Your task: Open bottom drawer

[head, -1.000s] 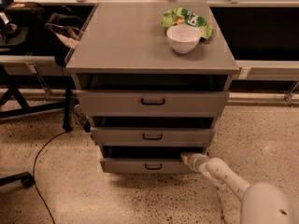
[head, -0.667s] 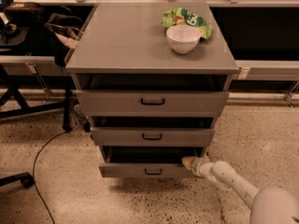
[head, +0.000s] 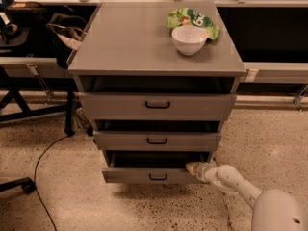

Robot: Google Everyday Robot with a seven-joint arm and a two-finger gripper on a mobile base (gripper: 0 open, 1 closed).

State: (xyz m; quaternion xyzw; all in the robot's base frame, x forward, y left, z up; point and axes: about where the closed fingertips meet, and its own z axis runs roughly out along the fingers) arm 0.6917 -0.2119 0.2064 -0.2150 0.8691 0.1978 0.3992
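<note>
The gripper is seen low at the front of the cabinet, at the right end of the bottom drawer, level with the top edge of its front panel. It is reached there by a white arm that rises from the lower right corner of the view. Contact with the panel's upper edge appears to be made, but whether the gripper is clenched on that edge or released cannot be told.

The bottom drawer is found directly to the left of the gripper and partly beneath it. It is pulled out a little way, so that a dark strip of its inside is exposed behind the panel. Its small black handle is set at the middle of the panel, to the left of the gripper and slightly lower, and is not touched by it.

Above the gripper, the middle drawer and the top drawer are stacked, each also drawn out slightly, with a dark gap shown above each front.

Far above the gripper, on the grey cabinet top, a white bowl is placed, and a green bag is laid just behind it, touching it or nearly so.

Well to the left of the gripper, a black cable is trailed across the speckled floor, and a chair wheel is seen near the left edge.
</note>
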